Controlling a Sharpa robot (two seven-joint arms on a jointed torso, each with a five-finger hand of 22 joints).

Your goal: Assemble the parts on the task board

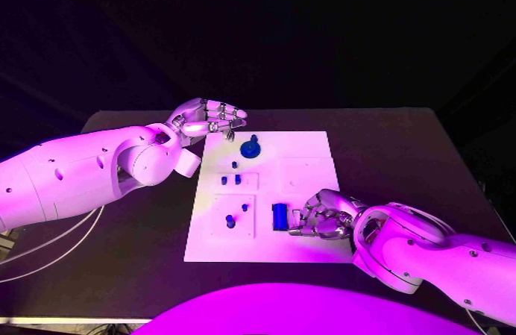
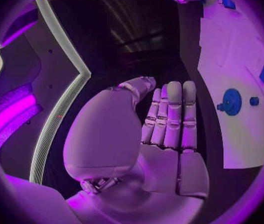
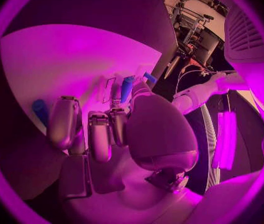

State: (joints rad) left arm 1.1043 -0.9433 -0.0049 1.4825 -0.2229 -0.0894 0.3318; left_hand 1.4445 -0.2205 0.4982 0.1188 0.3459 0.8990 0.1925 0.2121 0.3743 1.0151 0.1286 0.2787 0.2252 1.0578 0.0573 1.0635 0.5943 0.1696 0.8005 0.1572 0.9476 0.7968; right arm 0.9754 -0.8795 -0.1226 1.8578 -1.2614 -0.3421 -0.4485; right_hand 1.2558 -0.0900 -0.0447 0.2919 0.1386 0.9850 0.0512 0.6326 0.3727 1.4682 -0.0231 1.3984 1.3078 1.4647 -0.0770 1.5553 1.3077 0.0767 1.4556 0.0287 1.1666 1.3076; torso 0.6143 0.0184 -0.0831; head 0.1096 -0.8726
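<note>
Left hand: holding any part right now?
No. In the left wrist view the left hand has its fingers straight and together with nothing in them, beside the task board.

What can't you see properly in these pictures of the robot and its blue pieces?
- Head view: whether the right hand touches the blue cylinder beside it; its curled fingers hide the contact.
- Right wrist view: what lies under the palm, which covers the board there.
- Head view: the small blue parts are too small to tell their shapes.
- Left wrist view: the task board is cut off by the circle's rim.
</note>
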